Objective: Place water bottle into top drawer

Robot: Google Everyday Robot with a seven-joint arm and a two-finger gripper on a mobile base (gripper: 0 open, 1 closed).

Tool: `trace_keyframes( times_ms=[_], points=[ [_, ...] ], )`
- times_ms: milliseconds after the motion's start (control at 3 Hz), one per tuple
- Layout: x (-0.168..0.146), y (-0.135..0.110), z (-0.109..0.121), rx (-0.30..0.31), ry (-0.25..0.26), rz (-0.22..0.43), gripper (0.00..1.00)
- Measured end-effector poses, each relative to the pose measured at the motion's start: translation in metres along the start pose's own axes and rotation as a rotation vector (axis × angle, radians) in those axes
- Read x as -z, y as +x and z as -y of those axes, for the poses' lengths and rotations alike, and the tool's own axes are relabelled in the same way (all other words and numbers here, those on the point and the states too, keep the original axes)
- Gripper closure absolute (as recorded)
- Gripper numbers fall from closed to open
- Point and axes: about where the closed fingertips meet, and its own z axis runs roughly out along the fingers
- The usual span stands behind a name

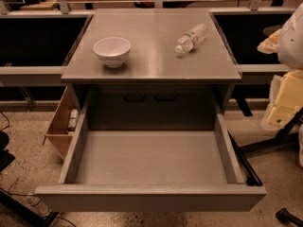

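Top drawer (151,167) stands pulled out, its plain grey floor showing; white bowl (112,51) sits upright on the cabinet top (151,27); water bottle (191,38) lies there on its side, diagonal, cap pointing front-left; gripper (284,98) at the right edge, open

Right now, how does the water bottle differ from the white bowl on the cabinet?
The water bottle lies on its side; the white bowl stands upright, mouth up. The water bottle is clear plastic with a white cap; the white bowl is opaque. The bottle is toward the right in the picture, the bowl toward the left. Both rest on the grey cabinet top, outside the open top drawer. The gripper is partly in view at the right edge.
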Motion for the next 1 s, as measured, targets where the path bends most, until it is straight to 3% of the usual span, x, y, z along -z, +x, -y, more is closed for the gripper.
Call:
trace_keyframes(
  times_ms=[333,667,1000],
  points=[
    [0.000,0.000,0.000,0.000,0.000,0.000,0.00],
    [0.001,-0.021,0.035,0.078,0.111,0.030,0.00],
    [0.001,-0.045,0.083,0.204,0.268,0.007,0.00]
  ],
)
